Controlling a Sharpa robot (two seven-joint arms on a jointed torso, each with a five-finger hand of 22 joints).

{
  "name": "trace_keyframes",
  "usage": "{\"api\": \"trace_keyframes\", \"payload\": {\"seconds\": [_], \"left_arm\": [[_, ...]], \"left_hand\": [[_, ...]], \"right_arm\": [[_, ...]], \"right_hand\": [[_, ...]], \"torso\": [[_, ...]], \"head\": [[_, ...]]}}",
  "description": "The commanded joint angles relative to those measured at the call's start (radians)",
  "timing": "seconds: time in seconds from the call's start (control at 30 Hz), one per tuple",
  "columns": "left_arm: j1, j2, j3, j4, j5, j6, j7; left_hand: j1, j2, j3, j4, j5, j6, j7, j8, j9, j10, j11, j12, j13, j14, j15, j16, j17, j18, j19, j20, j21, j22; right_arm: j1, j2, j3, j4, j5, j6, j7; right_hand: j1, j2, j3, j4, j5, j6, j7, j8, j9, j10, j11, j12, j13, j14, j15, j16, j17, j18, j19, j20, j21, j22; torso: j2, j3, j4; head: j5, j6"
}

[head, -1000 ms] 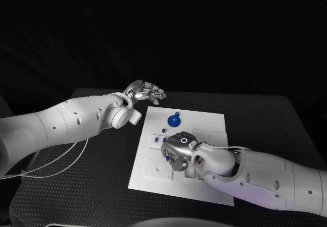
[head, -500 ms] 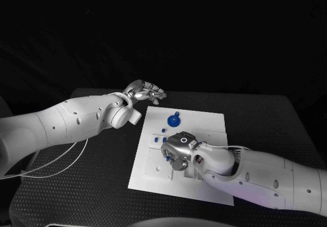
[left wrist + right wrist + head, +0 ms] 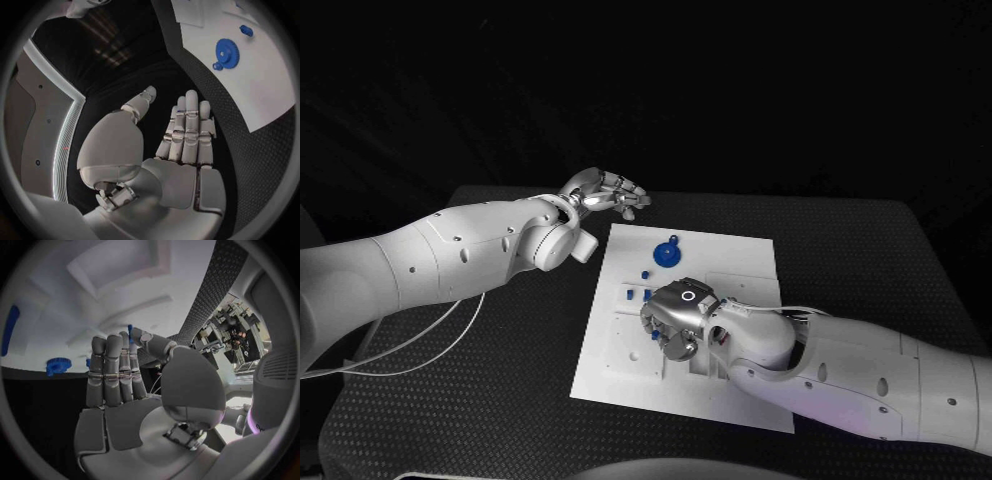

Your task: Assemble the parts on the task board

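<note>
White and flat, the rectangular task board (image 3: 733, 262) is lying in the middle of the frame on the black textured worktop (image 3: 488, 400), running from upper centre down toward lower right. A round blue toothed gear part (image 3: 668, 256) is resting near the board's upper edge, and several small blue parts (image 3: 633, 295) are sitting just below it, left of centre. The silver right hand (image 3: 678, 318) is hovering low over the middle of the board, its white arm reaching in from the lower right of the frame; in the right wrist view its fingers (image 3: 112, 372) are lying straight and side by side with the thumb opposite, holding a small blue part. The silver left hand (image 3: 607, 192) is sitting above and left of the board's upper corner, over bare worktop, well apart from the parts. In the left wrist view its fingers (image 3: 187, 130) are stretching out flat, the thumb spread, gripping nothing, with the blue gear part lying beyond the fingertips.
</note>
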Motion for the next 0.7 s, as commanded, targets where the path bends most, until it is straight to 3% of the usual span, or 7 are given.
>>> {"api": "trace_keyframes", "payload": {"seconds": [0.03, 0.2, 0.5, 0.7], "left_arm": [[0.001, 0.002, 0.001, 0.002, 0.006, 0.011, 0.007], [0.001, 0.002, 0.001, 0.004, 0.006, 0.011, 0.008], [0.001, 0.0, 0.001, 0.009, 0.006, 0.011, 0.008], [0.001, 0.001, 0.001, 0.011, 0.006, 0.011, 0.008]], "left_hand": [[-0.001, 0.006, 0.0, 0.008, 0.0, -0.008, -0.001, 0.006, -0.002, -0.006, 0.0, 0.0, -0.002, -0.004, 0.005, -0.006, 0.002, 0.01, -0.005, 0.003, -0.006, 0.001], [-0.001, 0.006, 0.0, 0.009, -0.001, -0.008, -0.001, 0.006, -0.002, -0.006, 0.0, 0.0, -0.002, -0.004, 0.005, -0.006, 0.002, 0.01, -0.005, 0.003, -0.006, 0.001], [-0.001, 0.006, 0.0, 0.009, -0.001, -0.008, -0.001, 0.007, -0.002, -0.007, 0.0, 0.0, -0.002, -0.004, 0.005, -0.007, 0.003, 0.009, -0.005, 0.003, -0.006, 0.002], [-0.001, 0.006, 0.0, 0.009, -0.001, -0.008, -0.001, 0.007, -0.002, -0.007, 0.0, 0.0, -0.002, -0.004, 0.005, -0.007, 0.003, 0.009, -0.005, 0.003, -0.007, 0.002]], "right_arm": [[-0.001, 0.003, 0.0, -0.002, -0.001, 0.015, 0.009], [-0.001, 0.009, -0.001, -0.013, -0.001, 0.018, 0.01], [-0.005, 0.018, -0.008, -0.032, -0.001, 0.028, 0.012], [-0.005, 0.02, -0.013, -0.031, 0.006, 0.046, 0.017]], "right_hand": [[-0.004, 0.006, 0.006, 0.0, 0.002, 0.004, 0.0, 0.005, 0.001, 0.008, 0.001, -0.006, 0.001, -0.003, -0.007, 0.004, 0.001, 0.014, -0.002, -0.005, 0.007, 0.021], [-0.004, 0.006, 0.006, -0.001, 0.002, 0.003, 0.0, 0.005, 0.001, 0.008, 0.001, -0.007, 0.002, -0.003, -0.007, 0.004, 0.001, 0.014, -0.002, -0.005, 0.007, 0.021], [-0.005, 0.007, 0.005, -0.002, 0.003, 0.003, 0.0, 0.005, 0.002, 0.008, 0.001, -0.007, 0.003, -0.003, -0.007, 0.004, 0.001, 0.014, -0.003, -0.005, 0.007, 0.021], [-0.006, 0.008, 0.004, -0.003, 0.003, 0.003, 0.0, 0.004, 0.003, 0.007, 0.001, -0.008, 0.004, -0.004, -0.007, 0.004, 0.002, 0.013, -0.003, -0.005, 0.008, 0.021]], "torso": [[0.001, 0.0004, 0.0012], [0.001, 0.0006, 0.0023], [0.0, 0.0, -0.0016], [0.0, -0.0006, 0.0008]], "head": [[0.002, 0.001], [0.003, 0.0], [0.005, -0.005], [0.004, -0.006]]}}
